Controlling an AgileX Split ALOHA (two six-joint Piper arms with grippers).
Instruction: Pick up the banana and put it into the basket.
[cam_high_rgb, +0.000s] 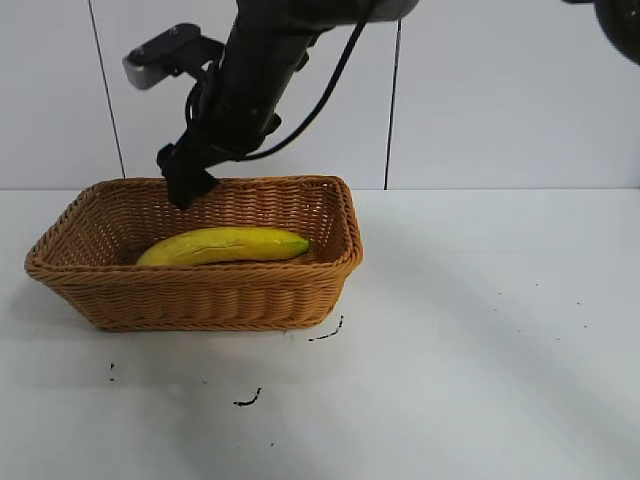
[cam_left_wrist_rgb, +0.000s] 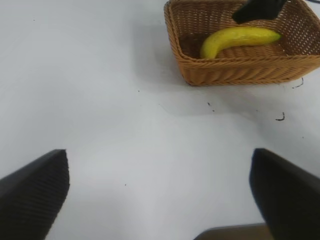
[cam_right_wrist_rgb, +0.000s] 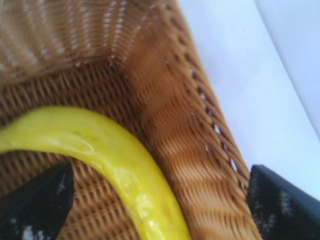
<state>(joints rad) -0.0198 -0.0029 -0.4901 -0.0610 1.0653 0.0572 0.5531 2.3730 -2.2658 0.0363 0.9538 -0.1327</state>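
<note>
One banana (cam_high_rgb: 225, 245) lies flat on the floor of the basket (cam_high_rgb: 200, 295), dark tip toward the side nearer tabletop (cam_high_rgb: 480, 330) centre. My right tool (cam_high_rgb: 187, 183) hangs just above the basket's back rim, over the banana, fingers (cam_right_wrist_rgb: 35, 205) spread wide, gripping nothing. My left tool (cam_left_wrist_rgb: 160, 195) is well apart over bare tabletop, also wide open and empty.

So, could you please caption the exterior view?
Banana lying in the basket; open right tool above its far rim.
</note>
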